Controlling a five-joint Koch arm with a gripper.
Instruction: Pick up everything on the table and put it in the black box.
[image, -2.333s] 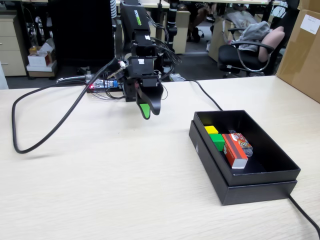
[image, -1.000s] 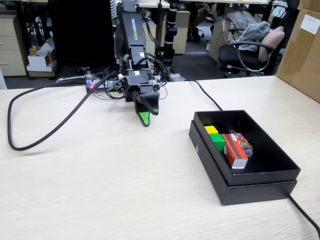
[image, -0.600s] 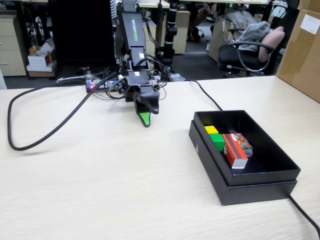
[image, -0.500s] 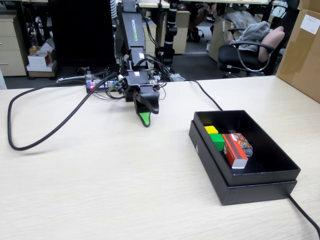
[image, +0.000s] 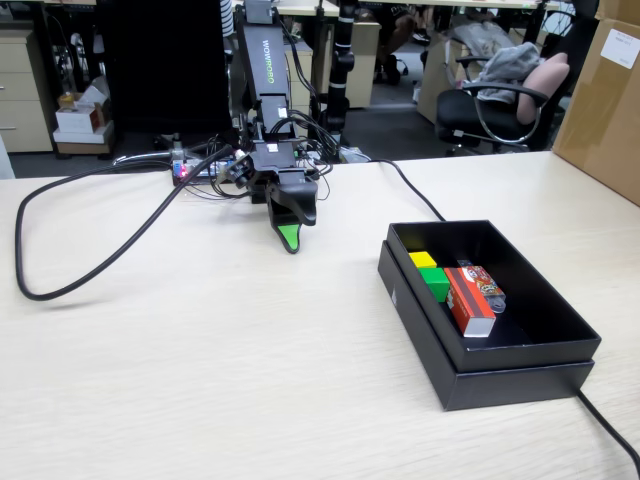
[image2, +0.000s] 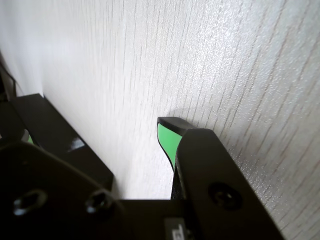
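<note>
The green cube (image: 435, 283), the yellow cube (image: 422, 260) and the red box with white marks (image: 468, 301) all lie inside the black box (image: 520, 352), near its left wall, and the black box stands toward the right edge of the table (image: 200, 380). The gripper (image: 289, 240) rests low near the far edge of the table, well apart from the box, with its jaws closed and holding nothing. I judge that the task is finished; the next move asks only that the arm stay parked

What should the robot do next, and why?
Probably just stay put. The green cube, yellow cube and red box already lie in the black box, and the gripper rests low over bare table.
</note>
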